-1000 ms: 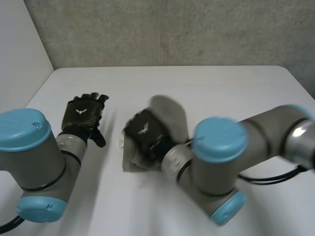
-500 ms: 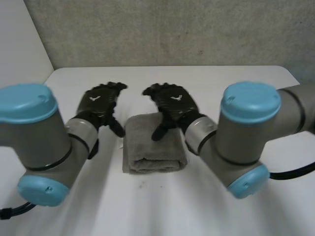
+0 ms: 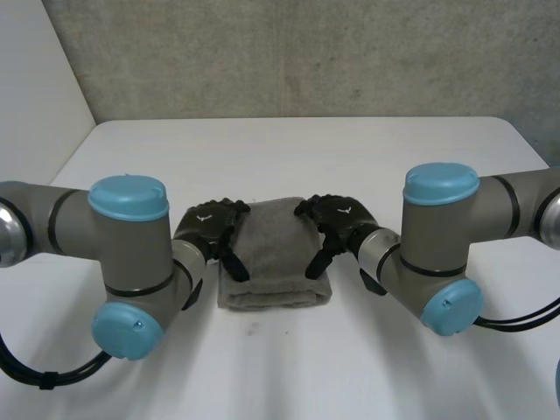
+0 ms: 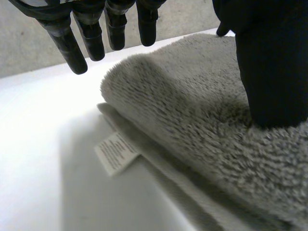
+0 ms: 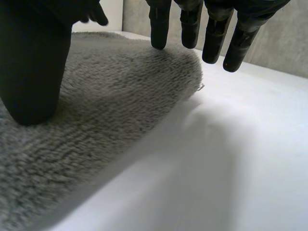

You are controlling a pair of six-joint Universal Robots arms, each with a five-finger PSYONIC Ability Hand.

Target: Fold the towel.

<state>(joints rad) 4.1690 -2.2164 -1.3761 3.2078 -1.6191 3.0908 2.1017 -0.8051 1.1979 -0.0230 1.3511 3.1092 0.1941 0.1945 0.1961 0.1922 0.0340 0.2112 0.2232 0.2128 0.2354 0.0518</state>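
On white table (image 3: 350, 157), against grey wall (image 3: 306, 52): folded grey towel (image 3: 274, 254).

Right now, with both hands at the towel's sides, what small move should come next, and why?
Probably close each hand on its side of the towel. It lies folded on the table. The left hand and right hand are both open, thumbs resting on top and fingers straight past the edges, pinching nothing. Another fold likely needs a grip first.

My left hand (image 3: 208, 224) rests at the towel's (image 3: 276, 258) left edge, my right hand (image 3: 343, 219) at its right edge; each thumb (image 4: 269, 72) presses its top, fingers (image 4: 72, 45) straight and relaxed.
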